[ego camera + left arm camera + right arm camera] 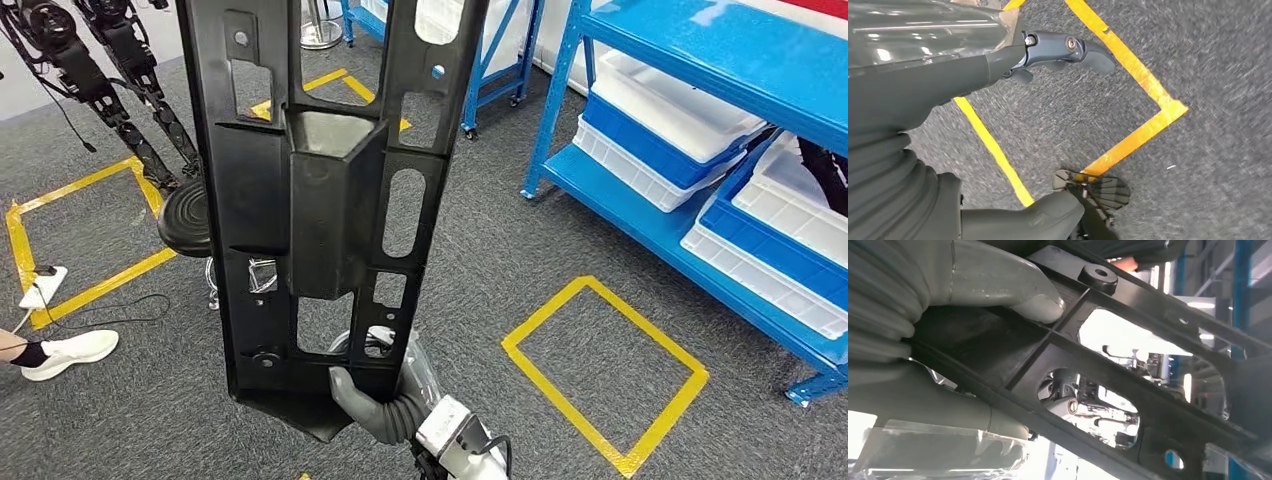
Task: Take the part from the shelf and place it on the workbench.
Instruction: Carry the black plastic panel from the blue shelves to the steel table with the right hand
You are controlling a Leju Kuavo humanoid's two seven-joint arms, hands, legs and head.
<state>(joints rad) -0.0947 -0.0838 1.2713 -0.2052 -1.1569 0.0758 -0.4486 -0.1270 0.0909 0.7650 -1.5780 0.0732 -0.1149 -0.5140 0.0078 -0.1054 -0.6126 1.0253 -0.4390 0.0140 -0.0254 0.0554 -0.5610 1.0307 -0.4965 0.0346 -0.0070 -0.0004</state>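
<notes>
A long black plastic part (pixel 320 200) with ribs and several cut-out openings stands upright close in front of me in the head view, hiding much of the floor behind it. My right hand (pixel 375 400) grips its lower edge from below. In the right wrist view the thumb (pixel 1033 302) presses on a rib of the part (pixel 1128 370), and darker fingers show through an opening from the other side. My left hand (pixel 948 125) hangs over the grey carpet, its fingers (pixel 1063 47) stretched out and apart from the thumb (pixel 1038 215), holding nothing.
A blue shelf (pixel 690 50) with white and blue bins (pixel 670 130) runs along the right. Yellow tape squares (pixel 605 365) mark the grey carpet. A black stool (pixel 185 215), another robot's dark legs (pixel 110 80) and a person's white shoe (pixel 70 350) are on the left.
</notes>
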